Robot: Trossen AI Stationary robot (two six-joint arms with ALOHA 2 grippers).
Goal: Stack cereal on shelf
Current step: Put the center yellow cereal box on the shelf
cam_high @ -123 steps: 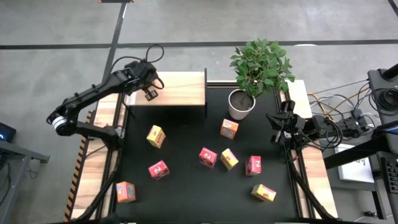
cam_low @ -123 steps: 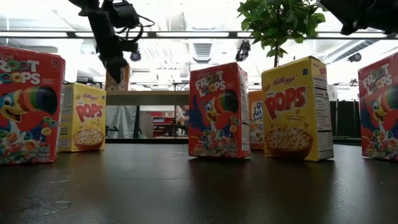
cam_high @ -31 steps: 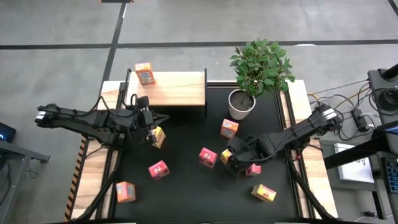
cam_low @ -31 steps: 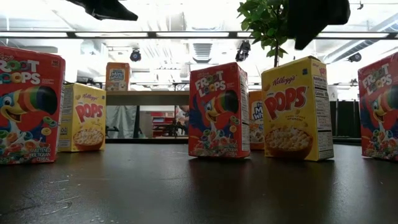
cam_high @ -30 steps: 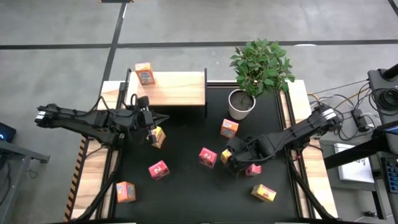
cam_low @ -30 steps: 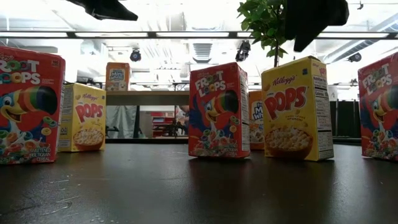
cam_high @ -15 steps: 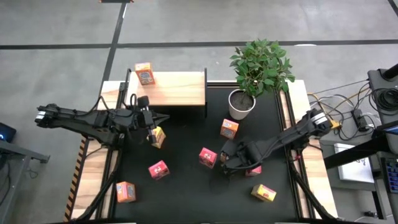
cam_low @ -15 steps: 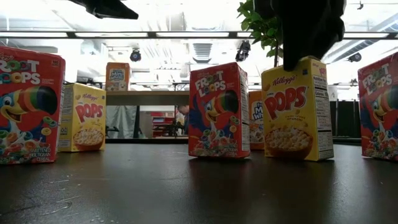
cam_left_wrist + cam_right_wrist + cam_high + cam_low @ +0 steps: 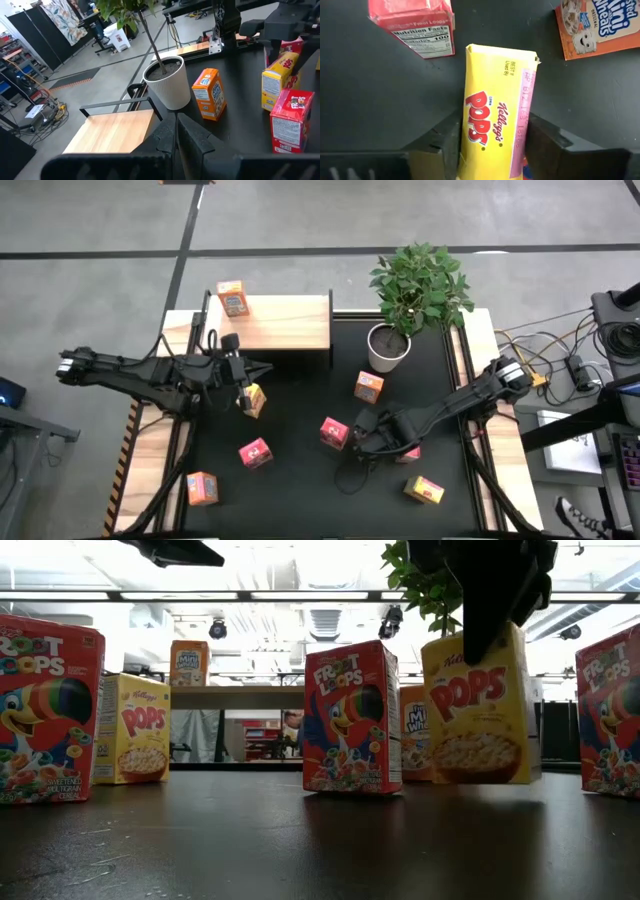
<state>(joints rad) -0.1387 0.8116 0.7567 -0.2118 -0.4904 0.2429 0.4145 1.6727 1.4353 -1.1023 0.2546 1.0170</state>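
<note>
The left gripper point(image 9: 243, 386) waits shut near the shelf point(image 9: 290, 323) at eleven o'clock, while the right gripper point(image 9: 366, 438), clamped on a yellow cereal box point(image 9: 478, 712) at table centre, should lift straight, clearing the red box point(image 9: 334, 432).

A black worktop point(image 9: 300, 470) carries a white plant pot point(image 9: 387, 348) at its far edge beside the wooden shelf point(image 9: 290, 323), on which one orange box point(image 9: 231, 298) stands. Scattered on the dark surface: orange boxes point(image 9: 368, 387) point(image 9: 203, 488), yellow boxes point(image 9: 251, 399) point(image 9: 424, 490), and red boxes point(image 9: 254, 452) point(image 9: 333, 433).
</note>
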